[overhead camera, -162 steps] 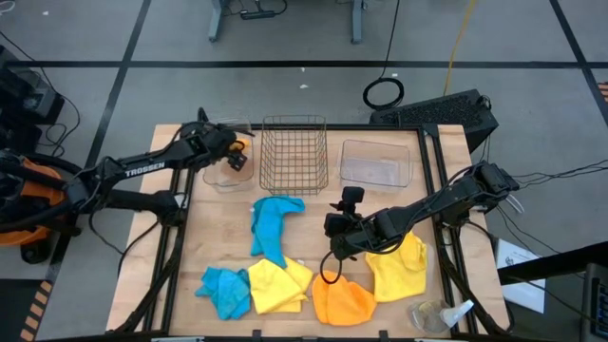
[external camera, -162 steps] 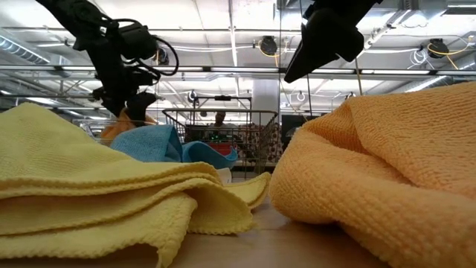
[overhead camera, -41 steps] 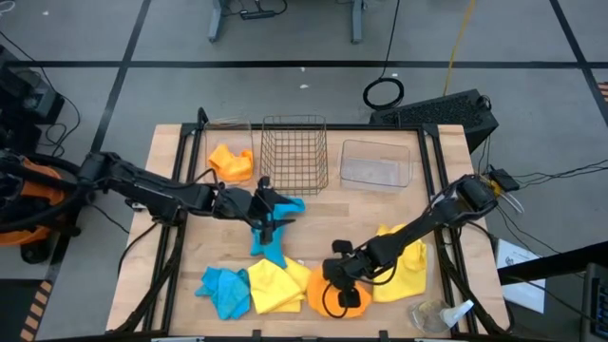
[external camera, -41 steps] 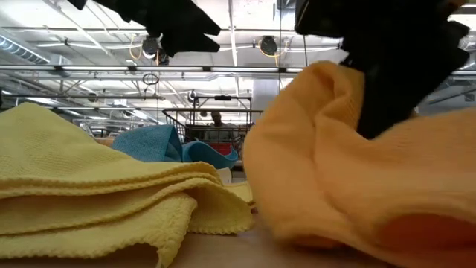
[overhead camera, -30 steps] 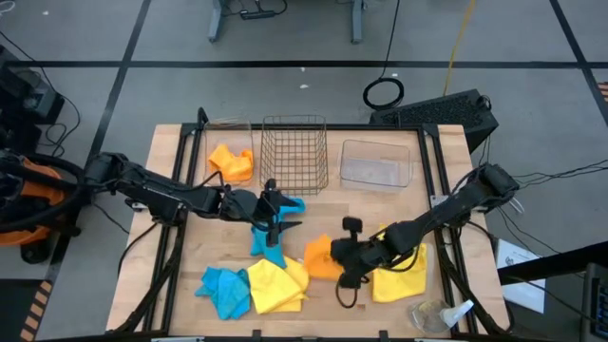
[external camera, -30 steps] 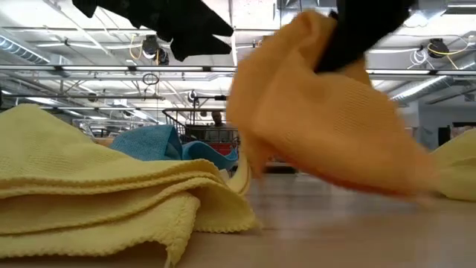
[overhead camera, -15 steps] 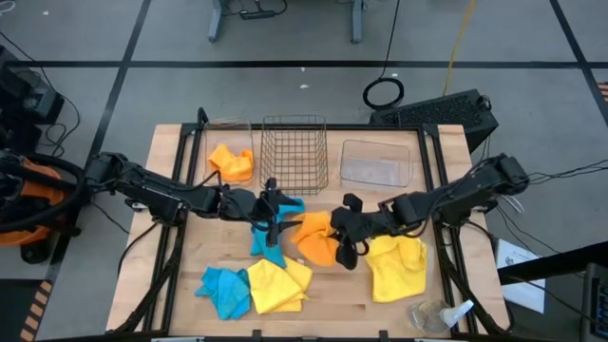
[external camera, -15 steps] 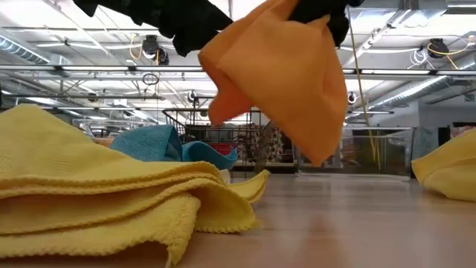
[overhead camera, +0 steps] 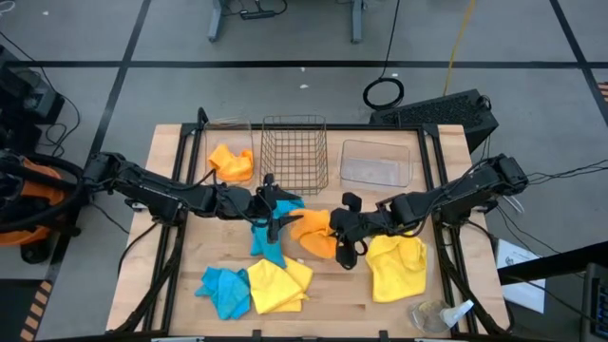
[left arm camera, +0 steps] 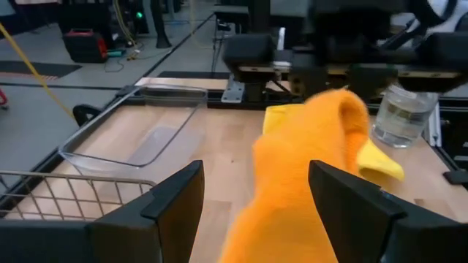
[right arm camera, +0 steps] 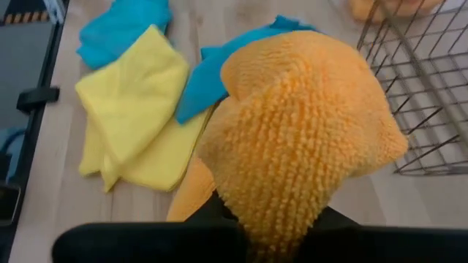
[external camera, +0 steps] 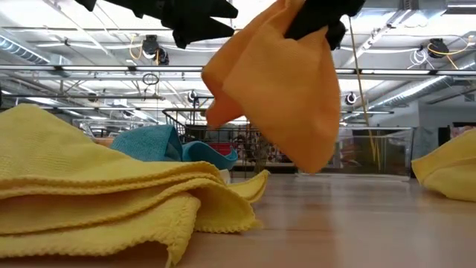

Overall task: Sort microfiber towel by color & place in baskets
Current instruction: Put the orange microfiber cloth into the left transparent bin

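An orange towel (overhead camera: 313,234) hangs from my right gripper (overhead camera: 335,228), which is shut on it over the table's middle. My left gripper (overhead camera: 288,221) stands open just to its left, above a blue towel (overhead camera: 269,233) that lies flat on the table. In the left wrist view the orange towel (left arm camera: 307,175) shows between the open fingers. Another orange towel (overhead camera: 231,161) lies in the left clear tub (overhead camera: 211,133). The wire basket (overhead camera: 294,152) and the right clear tub (overhead camera: 375,161) stand along the far edge. My right gripper holds a bunched part of the orange towel (right arm camera: 281,212); the cloth itself hides the fingertips. The fingers come slanting down from the table's right. The towel hangs below them in loose folds (external camera: 282,97), clear of the table. My left gripper: I cannot tell whether its open fingers touch the towel.
A blue towel (overhead camera: 223,290) and a yellow towel (overhead camera: 275,285) lie at the near left. Another yellow towel (overhead camera: 397,266) lies at the near right, and a clear cup (overhead camera: 429,315) stands at the near right corner.
My right gripper has gone up and toward the table's far edge and my left gripper, carrying the orange towel. The towel has risen from just above the wood and now hangs higher beside the left fingers.
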